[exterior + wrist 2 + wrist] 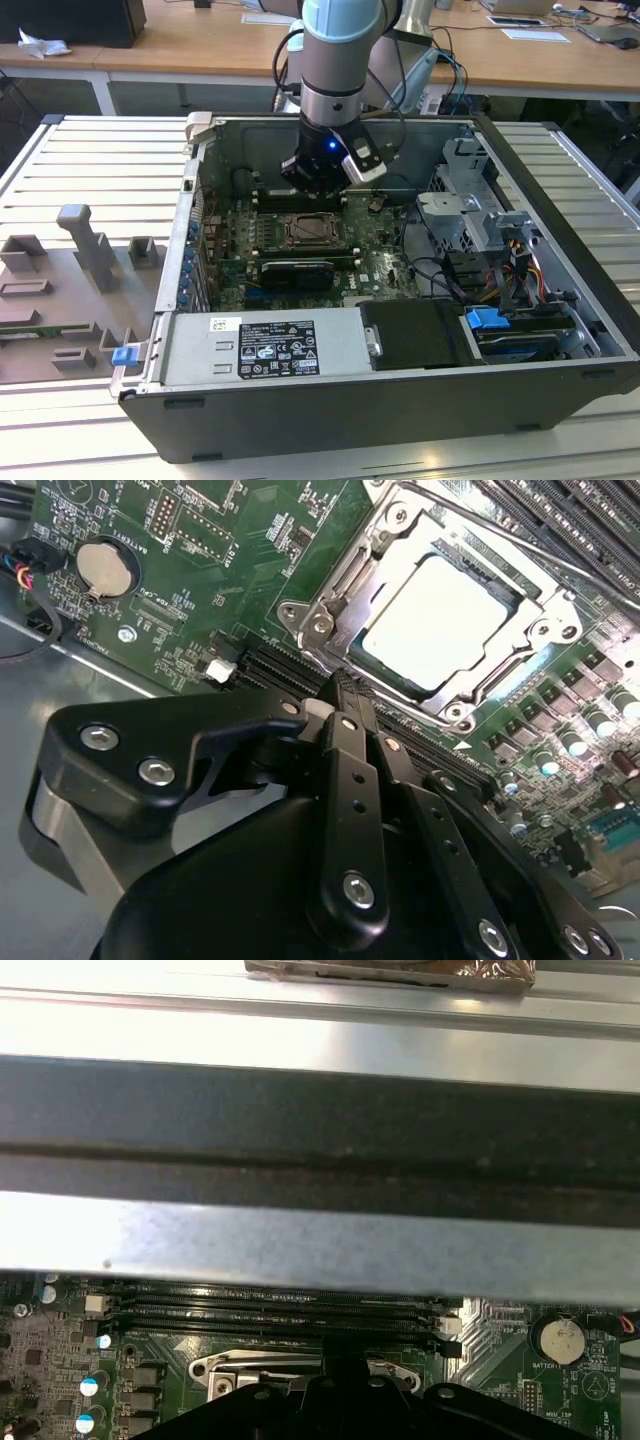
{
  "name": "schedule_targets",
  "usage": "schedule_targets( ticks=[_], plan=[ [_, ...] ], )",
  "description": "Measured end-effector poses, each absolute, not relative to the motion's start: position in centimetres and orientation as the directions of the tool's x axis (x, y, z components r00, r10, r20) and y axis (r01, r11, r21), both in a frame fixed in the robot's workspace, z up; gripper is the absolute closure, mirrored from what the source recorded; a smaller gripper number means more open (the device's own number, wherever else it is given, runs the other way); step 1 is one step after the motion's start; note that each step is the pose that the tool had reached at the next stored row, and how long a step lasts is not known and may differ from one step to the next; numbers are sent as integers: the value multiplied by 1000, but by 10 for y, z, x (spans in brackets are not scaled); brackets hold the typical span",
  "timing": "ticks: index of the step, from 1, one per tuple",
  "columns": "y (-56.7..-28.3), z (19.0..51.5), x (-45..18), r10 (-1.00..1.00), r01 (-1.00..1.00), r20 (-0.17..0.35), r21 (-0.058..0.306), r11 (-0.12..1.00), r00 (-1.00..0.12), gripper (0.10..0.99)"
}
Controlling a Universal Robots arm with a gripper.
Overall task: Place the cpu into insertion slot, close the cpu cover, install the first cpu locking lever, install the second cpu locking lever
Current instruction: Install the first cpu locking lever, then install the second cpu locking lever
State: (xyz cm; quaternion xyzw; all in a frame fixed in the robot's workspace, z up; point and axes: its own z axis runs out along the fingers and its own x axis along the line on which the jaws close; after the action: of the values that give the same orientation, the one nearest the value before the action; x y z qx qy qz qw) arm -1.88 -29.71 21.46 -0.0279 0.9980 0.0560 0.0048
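The cpu (438, 620) lies flat in the insertion slot (318, 232) on the green board, its pale face showing through the window of the cpu cover (345, 600). The silver cover is folded down flat over it. My gripper (350, 688) hangs just beside the socket's edge, over the long black memory slots (265, 665). Its black fingers (345, 740) are pressed together with nothing between them. In the exterior view the gripper (318, 185) is inside the open case, just behind the socket. Whether the locking levers are latched I cannot tell.
The open computer case has metal walls (195, 200) all round. A power supply box (265, 345) lies at the front and a drive cage with cables (480, 230) at the exterior view's right. A coin battery (105, 568) sits on the board. Grey fixtures (85, 245) stand outside the case.
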Motion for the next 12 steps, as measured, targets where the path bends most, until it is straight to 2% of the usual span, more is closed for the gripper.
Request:
schedule_targets(
  ticks=[12],
  plan=[
    [-304,215,-19,-55,-56,-13,111,992,-998,980]
  ],
)
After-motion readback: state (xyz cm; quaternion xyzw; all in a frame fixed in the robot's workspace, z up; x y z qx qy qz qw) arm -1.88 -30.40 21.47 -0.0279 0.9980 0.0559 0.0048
